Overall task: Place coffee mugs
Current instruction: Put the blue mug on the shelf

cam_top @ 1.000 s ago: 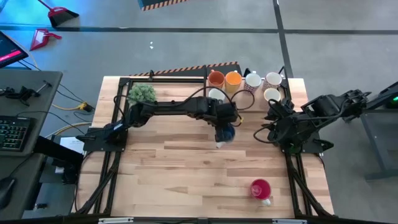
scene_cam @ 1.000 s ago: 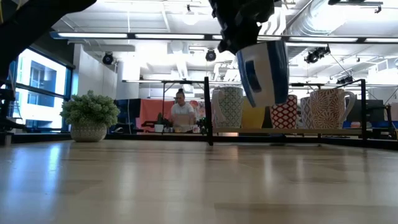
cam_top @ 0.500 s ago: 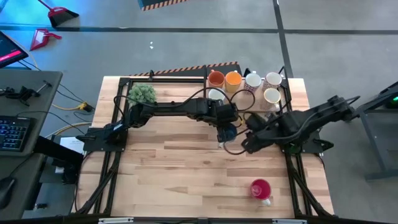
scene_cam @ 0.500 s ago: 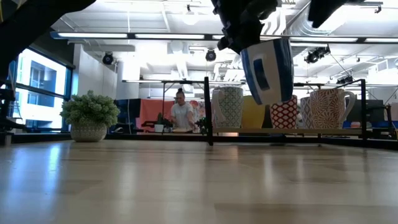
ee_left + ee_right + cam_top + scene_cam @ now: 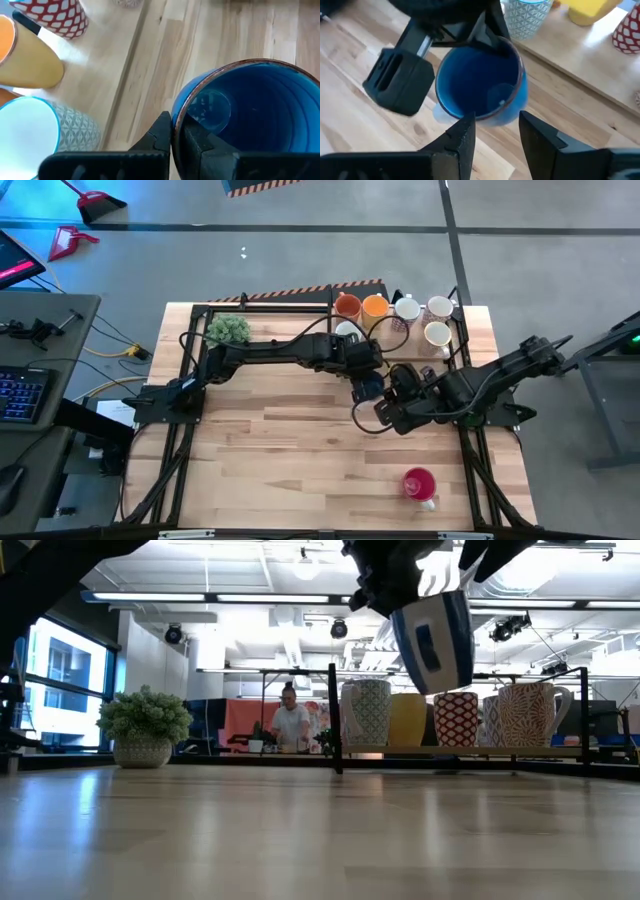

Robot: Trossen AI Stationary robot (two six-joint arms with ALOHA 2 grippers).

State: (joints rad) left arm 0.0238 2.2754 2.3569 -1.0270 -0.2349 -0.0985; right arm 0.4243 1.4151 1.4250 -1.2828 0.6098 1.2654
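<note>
My left gripper (image 5: 176, 135) pinches the blue mug (image 5: 250, 107) by its rim, aloft near the mug row; my right gripper (image 5: 495, 125) has swung in, spread, ready for a handover.

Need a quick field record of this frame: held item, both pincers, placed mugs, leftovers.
held: blue mug, off the table, rim pinched by left pincer
left pincer: shut on mug rim
right pincer: open, close to blue mug, not gripping
placed: mugs in a group at the table's far edge
leftover: red-pink mug alone near front edge
other: potted plant far left
</note>
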